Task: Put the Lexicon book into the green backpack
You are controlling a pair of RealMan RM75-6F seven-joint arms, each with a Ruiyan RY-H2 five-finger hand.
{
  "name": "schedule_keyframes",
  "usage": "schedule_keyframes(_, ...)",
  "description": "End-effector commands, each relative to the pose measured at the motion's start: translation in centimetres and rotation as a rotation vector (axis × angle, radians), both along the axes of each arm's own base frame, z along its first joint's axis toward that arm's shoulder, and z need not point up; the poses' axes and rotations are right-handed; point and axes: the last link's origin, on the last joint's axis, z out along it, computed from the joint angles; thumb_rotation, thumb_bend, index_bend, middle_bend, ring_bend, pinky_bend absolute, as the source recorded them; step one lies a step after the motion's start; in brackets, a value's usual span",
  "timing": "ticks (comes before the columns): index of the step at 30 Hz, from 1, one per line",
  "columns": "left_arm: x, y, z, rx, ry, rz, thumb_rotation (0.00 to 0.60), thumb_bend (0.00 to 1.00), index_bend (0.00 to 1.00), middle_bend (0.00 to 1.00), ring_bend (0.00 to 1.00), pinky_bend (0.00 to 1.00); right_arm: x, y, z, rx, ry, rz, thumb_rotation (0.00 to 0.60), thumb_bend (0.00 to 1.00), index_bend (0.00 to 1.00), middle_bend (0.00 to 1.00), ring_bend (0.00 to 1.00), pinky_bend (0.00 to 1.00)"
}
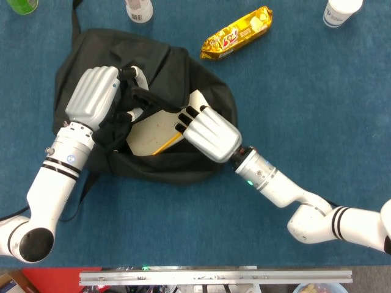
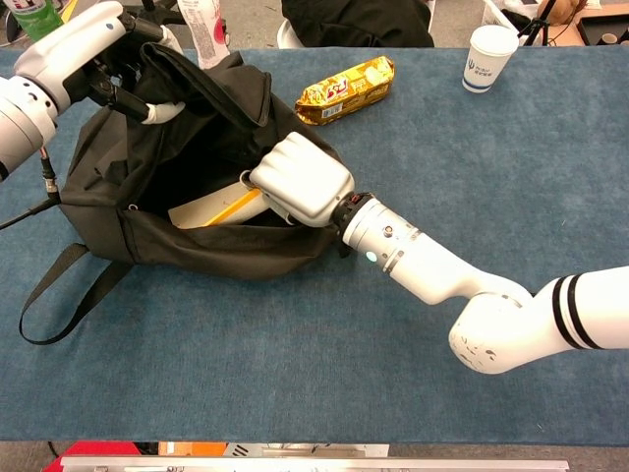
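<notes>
The dark backpack point(image 1: 160, 66) lies on the blue table with its mouth gaping toward me. My left hand point(image 1: 91, 96) grips the upper flap and holds it lifted; the chest view shows this hand point(image 2: 77, 41) at the bag's top left. A white book with a yellow stripe, the Lexicon book point(image 1: 153, 131), sits mostly inside the opening, one corner poking out at the bag's right rim. My right hand point(image 1: 211, 134) holds the book's right end, fingers lying over the cover. From the chest camera the book point(image 2: 203, 210) lies low behind the backpack's front wall point(image 2: 216, 254), with my right hand point(image 2: 300, 183) at the mouth.
A gold snack pack point(image 1: 237, 32) lies just beyond the bag to the right. A paper cup point(image 1: 339, 12) stands at the far right, a bottle point(image 1: 139, 9) and a green bottle point(image 1: 21, 5) at the far left. A strap loop point(image 2: 49, 295) trails off the bag's near left.
</notes>
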Motion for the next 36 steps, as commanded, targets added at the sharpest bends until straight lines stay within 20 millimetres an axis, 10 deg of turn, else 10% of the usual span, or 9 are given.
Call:
schedule_keyframes(1, 0.0, 0.0, 0.0, 0.001, 0.001, 0.002, 0.6, 0.32, 0.56, 0.64, 0.63, 0.83, -0.1, -0.1, 0.3, -0.003, 0.0, -0.012, 0.6, 0.32, 0.49, 0.48, 0.4, 0.45)
schedule_keyframes(7, -0.1, 0.0, 0.0, -0.001, 0.007, 0.004, 0.6, 0.32, 0.55, 0.64, 0.63, 0.83, -0.5, -0.4, 1.1, -0.003, 0.015, -0.046, 0.6, 0.32, 0.15, 0.31, 0.25, 0.32)
schedule_keyframes(13, -0.1, 0.1, 0.1, -0.001, 0.011, 0.007, 0.6, 0.32, 0.55, 0.64, 0.62, 0.83, -0.8, -0.4, 2.3, 0.014, 0.024, -0.079, 0.6, 0.29, 0.02, 0.22, 0.17, 0.27)
schedule_keyframes(36, -0.6, -0.2, 0.5, -0.018, 0.033, 0.012, 0.6, 0.32, 0.52, 0.62, 0.6, 0.82, -3.4, 0.3, 8.9, 0.027, -0.006, -0.142, 0.6, 0.29, 0.1, 0.26, 0.14, 0.26)
